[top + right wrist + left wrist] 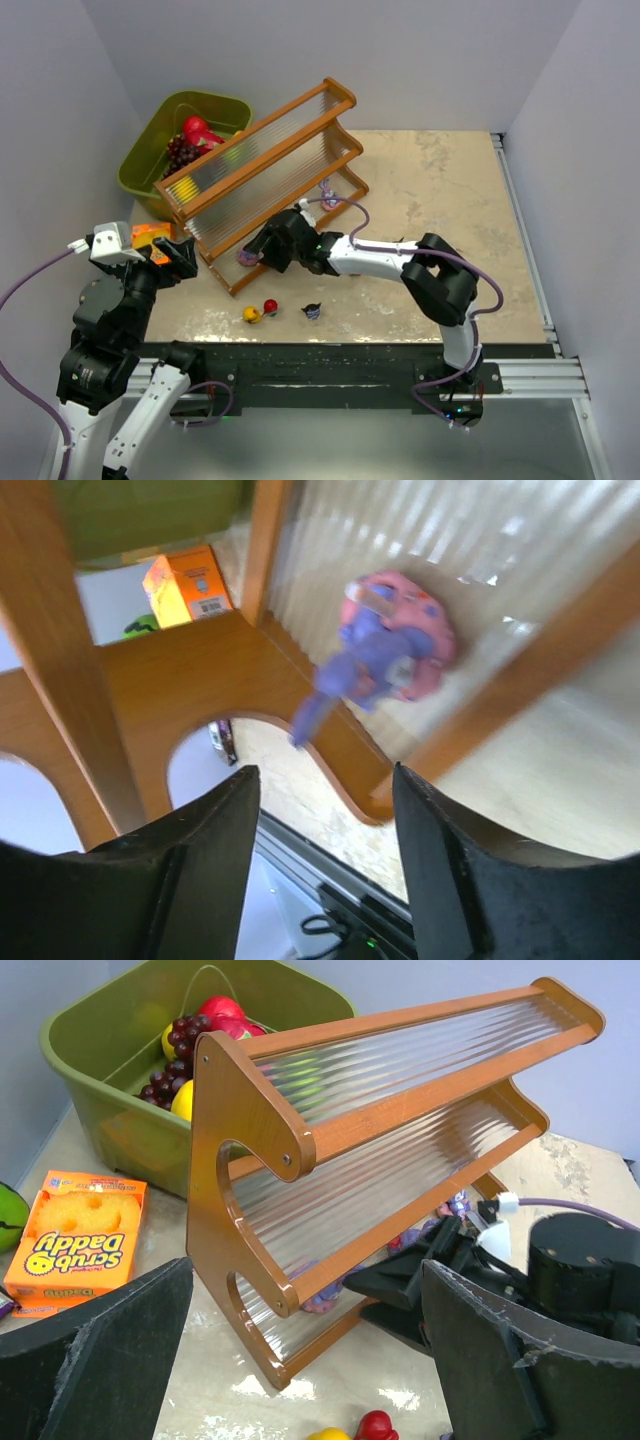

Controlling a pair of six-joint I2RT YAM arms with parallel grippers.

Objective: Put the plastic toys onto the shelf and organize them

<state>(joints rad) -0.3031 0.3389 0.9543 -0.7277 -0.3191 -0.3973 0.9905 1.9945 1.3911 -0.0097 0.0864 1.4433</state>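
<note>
**Purple-and-pink figurine rests on the shelf's lowest tier, right gripper spread before it**

From my remote station, the right wrist camera shows the purple-and-pink figurine (390,655), blurred. It has a rounded pink body, a violet front and a thin violet limb hanging down. It leans against the clear ribbed plastic near one end of the bottom tier. The right gripper (325,870) stands with its two dark fingers spread apart, nothing between them, and the figurine lies just beyond their tips.

The shelf (260,180) sits diagonally on the table (450,200). It is a long three-step rack with an orange-brown wooden frame, and its low front edge faces my arms. In the overhead view the right arm reaches across to its near end. A second purplish toy (328,193) shows by the far end of the lowest level, too small for me to make out further.

Three more toys lie on the table just in front of the shelf: a yellow toy (252,315) touching or nearly touching a red toy (270,307), and a dark blue toy (313,311) a little to their right.

The left gripper (305,1370) is held wide open and empty, off the shelf's near end. Behind the shelf an olive-green bin (100,1070) holds red fruit (222,1008) and dark grapes (175,1055). An orange sponge box (80,1240) lies beside the bin.
</note>
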